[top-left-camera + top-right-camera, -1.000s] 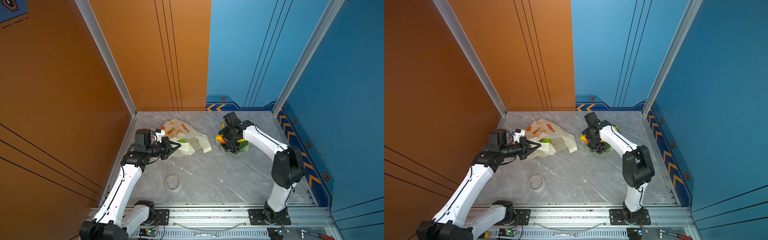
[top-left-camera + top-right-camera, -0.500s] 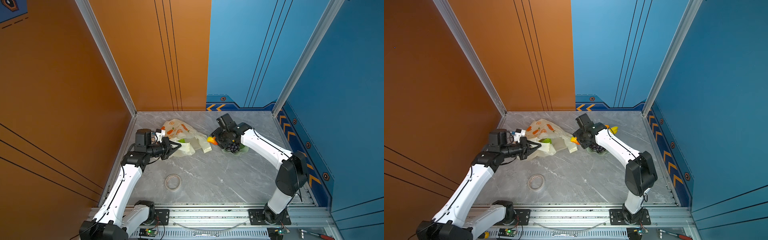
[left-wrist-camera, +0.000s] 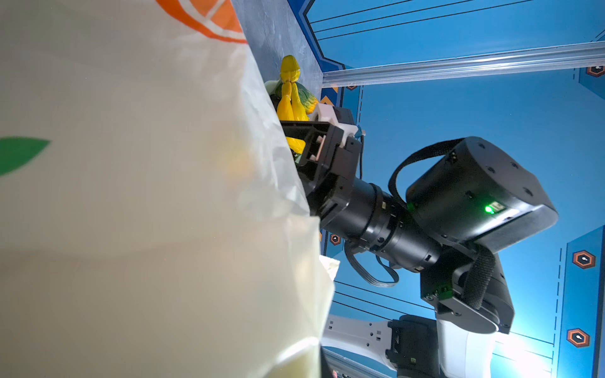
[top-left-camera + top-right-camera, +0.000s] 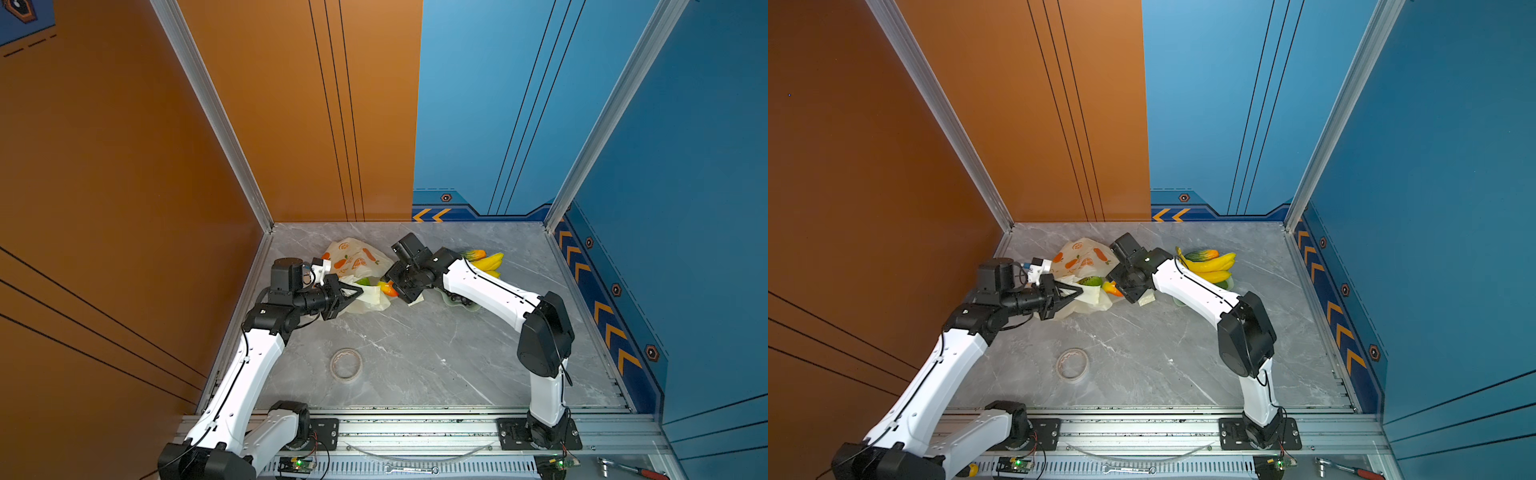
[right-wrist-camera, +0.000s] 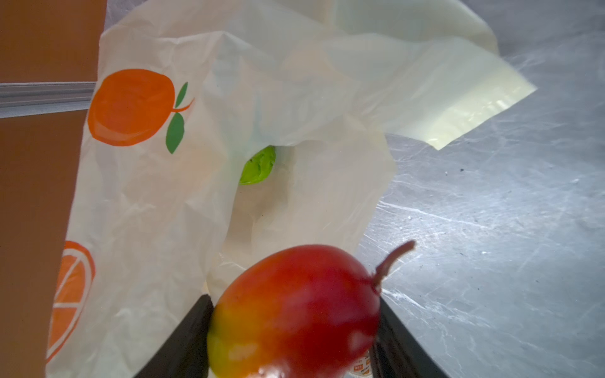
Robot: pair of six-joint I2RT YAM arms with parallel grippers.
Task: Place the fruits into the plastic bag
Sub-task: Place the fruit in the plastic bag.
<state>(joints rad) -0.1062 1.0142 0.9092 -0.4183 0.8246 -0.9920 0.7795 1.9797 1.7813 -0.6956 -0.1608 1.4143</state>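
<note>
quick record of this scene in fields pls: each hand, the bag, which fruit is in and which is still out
left hand: shut on the plastic bag, at the edge by its opening
right hand: holding the mango just outside the bag's opening
in bag: green ball
still at dish: banana bunch, green-orange fruit, grapes
elsewhere: tape roll

Crinkled cream plastic bag (image 3: 147,212), printed with an orange slice and a green leaf, fills the near field. Just beyond its edge sits the right gripper (image 3: 306,144), fingertips hidden behind the bag. Past the gripper lie a yellow banana bunch (image 3: 285,106) and a green-orange oblong fruit (image 3: 307,98).
</note>
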